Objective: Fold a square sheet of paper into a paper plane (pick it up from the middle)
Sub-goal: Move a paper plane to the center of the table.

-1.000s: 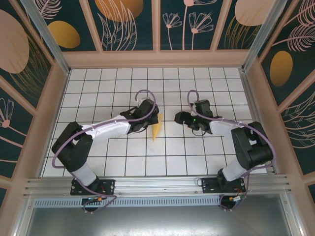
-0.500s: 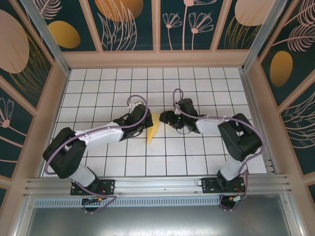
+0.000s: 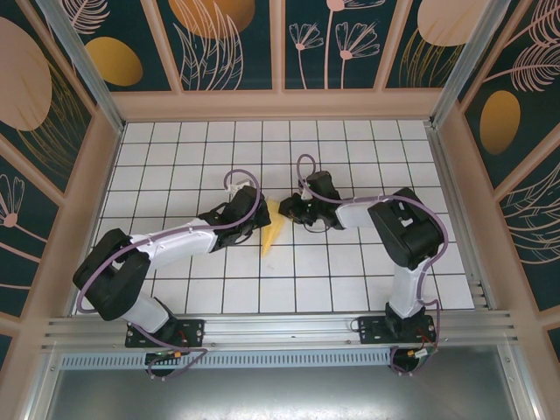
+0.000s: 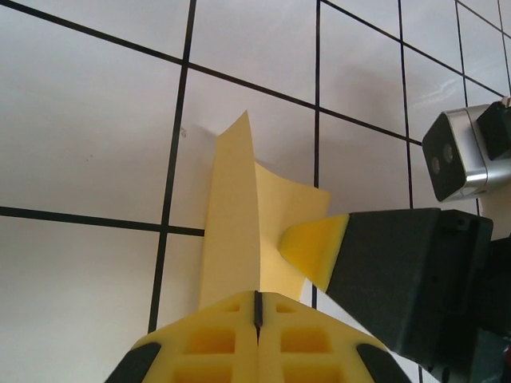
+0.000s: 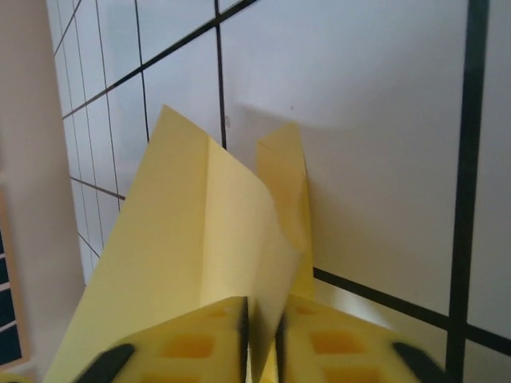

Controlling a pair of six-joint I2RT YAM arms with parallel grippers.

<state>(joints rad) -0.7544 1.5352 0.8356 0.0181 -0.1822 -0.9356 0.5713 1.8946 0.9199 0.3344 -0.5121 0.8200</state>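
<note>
Near the worktop (image 3: 175,149) centre, the light, crush-prone paper plane (image 3: 269,238) is clamped by the left end effector (image 4: 257,319) on one upright fold and the right end effector (image 5: 259,319) is closing on another, creases likely the safest hold.

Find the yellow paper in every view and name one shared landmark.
Top external: yellow paper mid-table, between the left tool and right tool.
Left wrist: paper at centre, standing up from the shut left tool.
Right wrist: paper lower left, between the closing fingers of the right tool.
Shared landmark: black grid lines on white tiles.
</note>
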